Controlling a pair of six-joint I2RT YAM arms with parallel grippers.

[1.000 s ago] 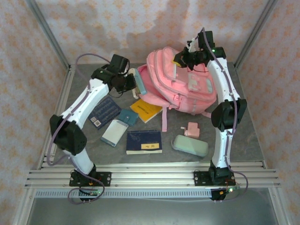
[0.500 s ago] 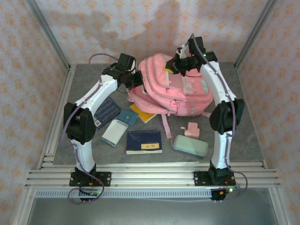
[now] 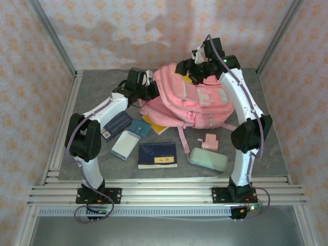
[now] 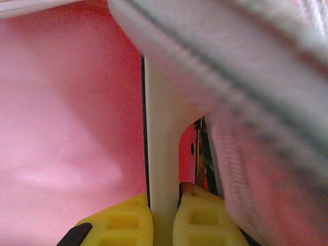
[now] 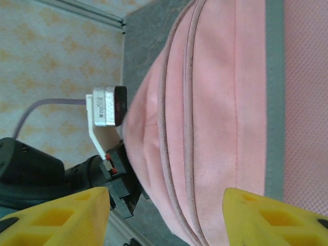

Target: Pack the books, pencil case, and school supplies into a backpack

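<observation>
Versus a second ago: the backpack (image 3: 200, 102) has shifted a little left and toward the front. It now covers most of the orange-yellow paperback (image 3: 156, 125). My left arm has pushed in against the pack's left end. My right tool (image 5: 169, 210) was pinched shut at the top edge and has since let go.

Right tool now: released, with the yellow fingers spread wide over the pack's top seam. I can't tell if either pad touches the fabric.

Left tool (image 4: 164, 215): clenched on a narrow white piece (image 4: 161, 128), with pink fabric close on both sides.

Only the left wrist view shows that pinch. From the top, the left tool is tucked against the pack. The right wrist view catches the left wrist camera block (image 5: 105, 107) just beside the pack's far side.

The rest lies on the tabletop in front of the pack:
- Navy book (image 3: 158, 155)
- Dark blue checked book (image 3: 117, 124)
- Pale blue-grey book (image 3: 125, 146)
- Teal pad (image 3: 139, 127)
- Pink gadget (image 3: 210, 142)
- Mint pencil case (image 3: 207, 159), just in front of the gadget
</observation>
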